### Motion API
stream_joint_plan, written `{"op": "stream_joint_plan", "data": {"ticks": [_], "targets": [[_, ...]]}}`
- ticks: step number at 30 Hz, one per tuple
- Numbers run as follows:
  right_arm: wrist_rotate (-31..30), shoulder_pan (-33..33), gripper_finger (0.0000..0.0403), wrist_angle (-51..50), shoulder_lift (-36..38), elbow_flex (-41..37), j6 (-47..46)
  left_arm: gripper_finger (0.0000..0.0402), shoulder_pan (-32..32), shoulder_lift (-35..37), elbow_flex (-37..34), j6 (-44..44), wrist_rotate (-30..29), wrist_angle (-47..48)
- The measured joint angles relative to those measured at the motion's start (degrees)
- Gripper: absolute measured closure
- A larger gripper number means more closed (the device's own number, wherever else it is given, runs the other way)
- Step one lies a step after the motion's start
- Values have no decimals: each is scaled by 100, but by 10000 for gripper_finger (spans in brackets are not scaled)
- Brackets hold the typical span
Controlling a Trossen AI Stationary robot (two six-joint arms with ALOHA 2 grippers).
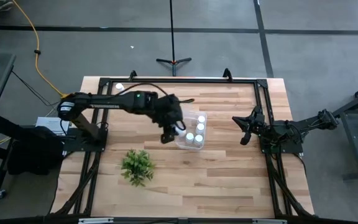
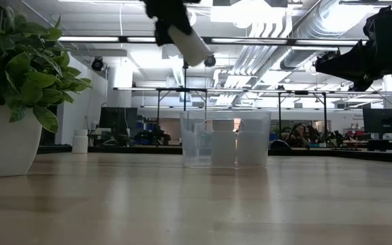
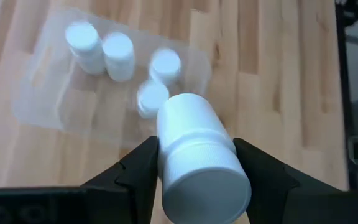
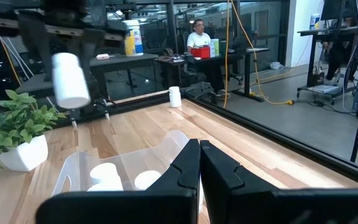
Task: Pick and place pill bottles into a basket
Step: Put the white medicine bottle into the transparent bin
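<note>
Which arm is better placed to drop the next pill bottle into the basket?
Left. Its hand is shut on a pill bottle above the basket; the right hand waits shut, apart from it.

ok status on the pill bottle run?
Left gripper shut on pill bottle, above the basket. Four bottles already inside. Right gripper shut, parked at table's right. Nothing in the way.

I hold one white capped bottle (image 3: 194, 155) tilted between my left fingers (image 3: 143, 163), in the air above the bin (image 1: 191, 131). The clear, round-cornered bin sits mid-bench with four white bottles (image 3: 118, 55) upright inside. Another bottle (image 1: 119, 87) stands at the bench's far left corner.
</note>
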State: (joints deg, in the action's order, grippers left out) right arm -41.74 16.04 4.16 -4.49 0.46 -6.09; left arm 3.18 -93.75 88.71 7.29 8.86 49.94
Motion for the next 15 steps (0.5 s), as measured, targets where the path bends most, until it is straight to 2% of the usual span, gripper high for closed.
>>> {"op": "stream_joint_plan", "data": {"ticks": [8,15], "targets": [[-14,1,401,0,-1,1,-31,186,198,-358,0,-559,-15,-935],[-33,0,402,0,0,0,-31,186,389,-806,204,-861,-484,-1669]]}}
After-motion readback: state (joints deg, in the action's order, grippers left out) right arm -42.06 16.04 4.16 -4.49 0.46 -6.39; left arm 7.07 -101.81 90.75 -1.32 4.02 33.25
